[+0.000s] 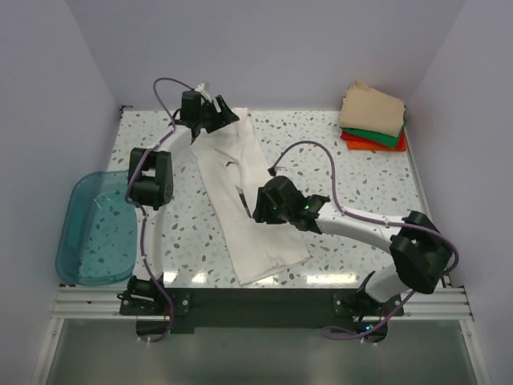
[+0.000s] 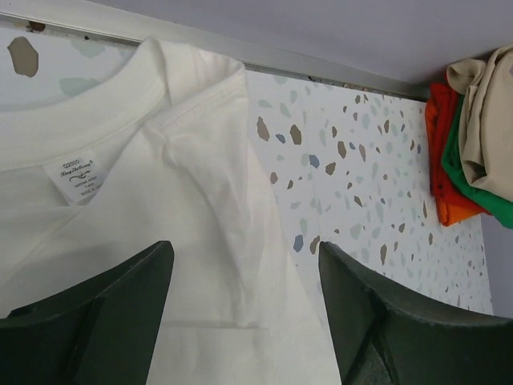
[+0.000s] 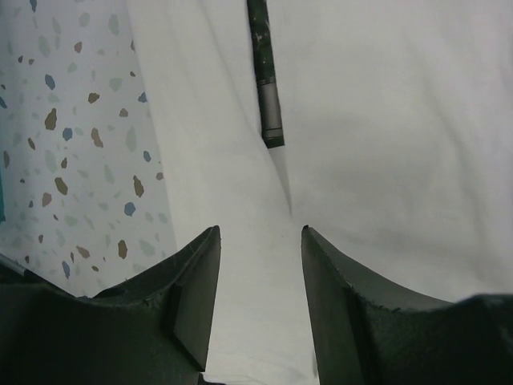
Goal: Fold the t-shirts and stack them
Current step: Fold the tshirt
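Observation:
The large white t-shirt [image 1: 240,192] lies folded lengthwise into a long strip across the middle of the table, collar at the far end. My left gripper [image 1: 210,115] is open over the collar end; its wrist view shows the collar, the neck label [image 2: 74,178] and a sleeve fold [image 2: 208,152]. My right gripper [image 1: 260,204] is open, low over the strip's middle, with white cloth [image 3: 256,265] between its fingers and the black chest print [image 3: 266,76] just ahead. Folded tan [image 1: 373,107], green [image 1: 377,135] and orange-red [image 1: 365,143] tees are stacked at the far right corner.
A translucent teal plastic bin [image 1: 96,228] stands at the table's left edge. The back wall runs right behind the collar [image 2: 240,56]. The stack of tees also shows at the right of the left wrist view [image 2: 469,144].

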`<state>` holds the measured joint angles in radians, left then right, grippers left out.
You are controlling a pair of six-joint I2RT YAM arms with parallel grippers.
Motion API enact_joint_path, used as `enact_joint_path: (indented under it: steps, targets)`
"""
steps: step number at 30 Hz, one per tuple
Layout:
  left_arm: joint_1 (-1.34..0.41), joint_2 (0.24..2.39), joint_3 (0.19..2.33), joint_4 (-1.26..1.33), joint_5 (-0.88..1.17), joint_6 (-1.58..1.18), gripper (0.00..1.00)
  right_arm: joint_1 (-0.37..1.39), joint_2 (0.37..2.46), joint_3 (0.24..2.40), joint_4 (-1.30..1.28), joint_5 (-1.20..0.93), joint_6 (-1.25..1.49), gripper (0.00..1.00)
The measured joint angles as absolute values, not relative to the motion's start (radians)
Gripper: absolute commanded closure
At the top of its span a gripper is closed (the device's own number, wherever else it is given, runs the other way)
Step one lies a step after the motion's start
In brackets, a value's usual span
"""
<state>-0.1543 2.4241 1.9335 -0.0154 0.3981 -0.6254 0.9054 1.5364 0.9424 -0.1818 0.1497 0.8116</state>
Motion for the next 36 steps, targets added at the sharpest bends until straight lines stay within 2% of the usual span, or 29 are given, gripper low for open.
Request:
enact_joint_path:
  steps: [4,7,11,16,20,27,36]
  targets:
    - [-0.149,2.305,1.838,-0.007,0.384,-0.66,0.29,0.871,1.452,0.921,-0.241,0.171,0.749,0.51]
    - [-0.149,2.107,1.632,-0.009,0.337,-0.698,0.4,0.863,1.383,0.862,-0.278,0.183,0.72,0.51]
    - [-0.186,1.76,1.275,-0.019,0.208,-0.732,0.46,0.847,1.298,0.76,-0.331,0.192,0.701,0.51]
    - [-0.379,1.347,0.851,-0.047,0.03,-0.819,0.58,0.812,1.198,0.691,-0.403,0.194,0.691,0.51]
    - [-0.514,1.103,0.581,-0.125,-0.049,-0.909,0.61,0.806,1.14,0.66,-0.405,0.193,0.691,0.51]
    - [-0.741,0.973,0.453,-0.266,-0.141,-1.033,0.63,0.805,1.112,0.574,-0.405,0.19,0.697,0.51]
    - [-0.964,0.921,0.364,-0.332,-0.18,-1.162,0.57,0.805,1.09,0.5,-0.392,0.161,0.719,0.52]
